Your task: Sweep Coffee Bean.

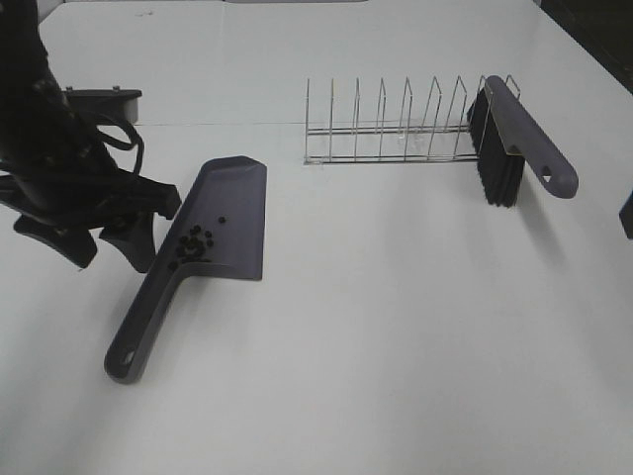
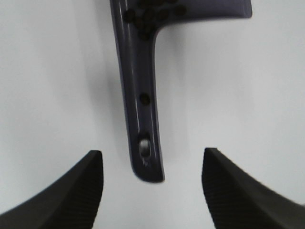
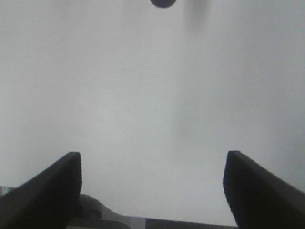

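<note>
The dustpan (image 1: 213, 223) lies on the white desk (image 1: 396, 327) in its left half, mouth toward the far edge and handle slanting toward the near left corner. The beans (image 1: 195, 244) sit inside it, bunched where the pan narrows into the handle. The left gripper (image 1: 94, 242) hangs just left of the pan, near the left edge, fingers spread and holding nothing. The near half of the desk, and the stretch between pan and rack, lie bare and open.

A wire rack (image 1: 391, 129) stands toward the far edge, right of centre. The brush (image 1: 509, 143) leans in the rack's right end, bristles down, handle pointing toward the right edge. Only a dark sliver of the right arm shows at the right edge in the high view.

The left wrist view shows the pan handle (image 2: 140, 105) running between the two spread fingers (image 2: 71, 195), its tip ending past the fingertips, apart from both. One bean (image 2: 144, 98) rests partway down the handle; the high view cannot resolve it. More beans (image 2: 147, 16) cluster at the handle's root.

The right wrist view shows the right gripper (image 3: 152, 191) with fingers wide apart over bare desk, and a small dark rounded shape at the picture's edge, too cut off to name.
</note>
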`<action>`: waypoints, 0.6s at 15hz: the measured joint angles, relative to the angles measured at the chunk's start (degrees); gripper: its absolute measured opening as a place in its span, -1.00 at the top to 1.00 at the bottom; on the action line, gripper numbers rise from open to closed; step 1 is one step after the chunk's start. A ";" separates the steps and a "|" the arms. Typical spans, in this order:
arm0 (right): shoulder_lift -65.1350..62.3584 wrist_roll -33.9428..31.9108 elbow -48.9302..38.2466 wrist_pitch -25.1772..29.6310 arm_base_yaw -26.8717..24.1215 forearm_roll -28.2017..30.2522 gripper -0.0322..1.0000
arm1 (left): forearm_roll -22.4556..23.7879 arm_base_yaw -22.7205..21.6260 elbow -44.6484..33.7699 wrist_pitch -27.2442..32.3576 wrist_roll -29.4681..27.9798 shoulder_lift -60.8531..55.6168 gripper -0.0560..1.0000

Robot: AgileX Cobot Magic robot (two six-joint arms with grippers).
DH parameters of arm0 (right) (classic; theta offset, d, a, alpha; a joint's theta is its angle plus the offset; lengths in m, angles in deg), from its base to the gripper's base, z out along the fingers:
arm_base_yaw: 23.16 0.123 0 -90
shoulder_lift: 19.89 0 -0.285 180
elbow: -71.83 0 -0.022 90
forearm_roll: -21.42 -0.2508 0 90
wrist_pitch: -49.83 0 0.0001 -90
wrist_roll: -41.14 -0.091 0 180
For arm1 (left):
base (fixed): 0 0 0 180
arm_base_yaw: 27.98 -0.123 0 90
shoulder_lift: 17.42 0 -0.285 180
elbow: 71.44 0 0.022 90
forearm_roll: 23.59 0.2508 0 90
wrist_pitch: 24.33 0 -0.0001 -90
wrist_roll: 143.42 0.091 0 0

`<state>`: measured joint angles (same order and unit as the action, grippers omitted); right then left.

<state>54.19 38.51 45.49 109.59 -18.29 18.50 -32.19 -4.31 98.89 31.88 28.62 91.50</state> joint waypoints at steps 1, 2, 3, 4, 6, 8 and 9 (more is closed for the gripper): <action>-3.44 0.17 -2.64 1.15 0.00 -0.06 -0.38 | 0.23 0.00 0.00 3.55 0.00 -2.52 -0.16; -9.91 0.23 -7.56 3.21 0.00 -0.23 -0.38 | 1.26 0.00 0.00 10.03 0.00 -8.19 -0.16; -13.69 0.23 -9.91 4.24 0.00 -0.57 -0.38 | 1.78 0.00 -0.69 11.92 -0.34 -11.92 -0.16; -17.59 0.23 -12.43 5.04 0.00 -1.03 -0.38 | 2.35 0.00 -2.18 12.49 -0.52 -16.21 -0.16; -24.98 0.40 -16.56 5.39 0.00 -1.43 -0.38 | 3.72 0.00 -7.73 12.83 -0.63 -25.15 -0.16; -31.00 1.09 -18.79 5.44 0.00 -1.43 -0.38 | 4.64 0.00 -12.61 13.41 -0.63 -33.06 -0.16; -35.18 1.89 -19.82 5.44 0.00 -1.43 -0.38 | 4.98 0.00 -15.93 13.52 0.00 -37.87 -0.16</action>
<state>19.01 40.40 25.67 115.03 -18.29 17.07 -27.20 -4.31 82.96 45.40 28.62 53.62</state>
